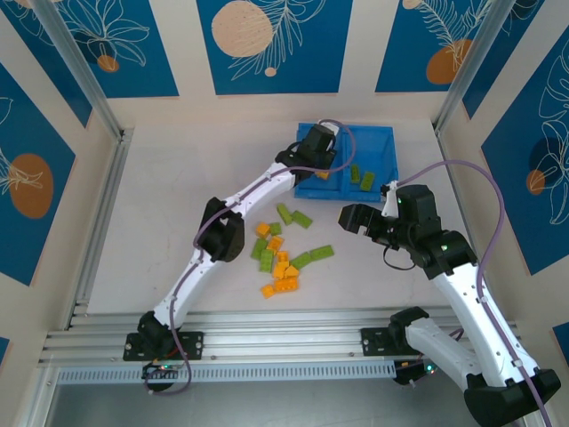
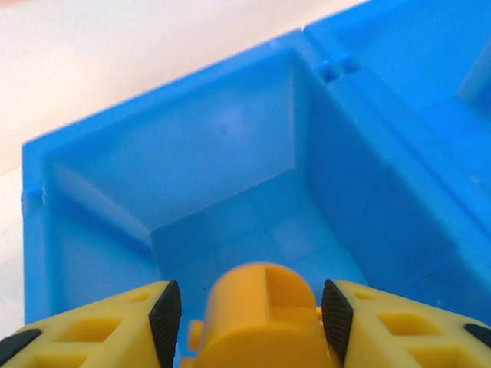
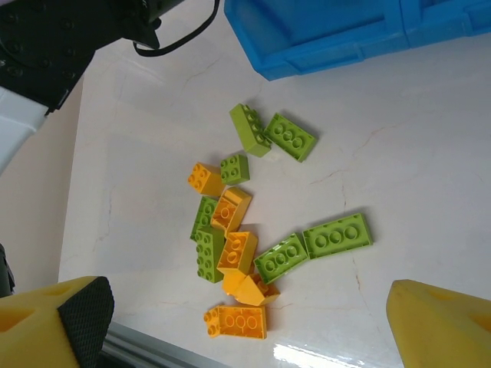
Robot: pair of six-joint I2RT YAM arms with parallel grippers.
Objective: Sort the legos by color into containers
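Found left gripper (image 1: 321, 167) out over the tray (image 1: 384, 142) at the far side of the table (image 1: 169, 205), above the left compartment (image 2: 230, 230). Noted one orange brick (image 2: 261, 314) between its pads (image 2: 165, 318), low inside that compartment, jaws part-way apart. Noted the right pad against the brick's side and a thin gap on the left. Cannot tell whether gripped or let go.

Recorded two green bricks (image 1: 361, 176) in the right compartment (image 1: 373, 160), side by side, just right of the divider (image 2: 360, 153).

Found right gripper (image 1: 349, 218) above the table, just in front of the tray's near edge and to the right of the loose pile (image 1: 283, 258). Jaws wide apart, nothing between the fingers (image 3: 69, 322).

Located the pile on the table between the two arms, in front of the tray and apart from it. Counted, from the right wrist view, about seven green and five or six orange pieces. Noted two green blocks (image 3: 268, 132) nearest the tray, touching at a corner. Noted two long green plates (image 3: 337, 234) end to end on the pile's right side. Noted an orange plate (image 3: 236, 322) at the pile's near edge. Remaining pieces clustered, mixed in colour, several touching.
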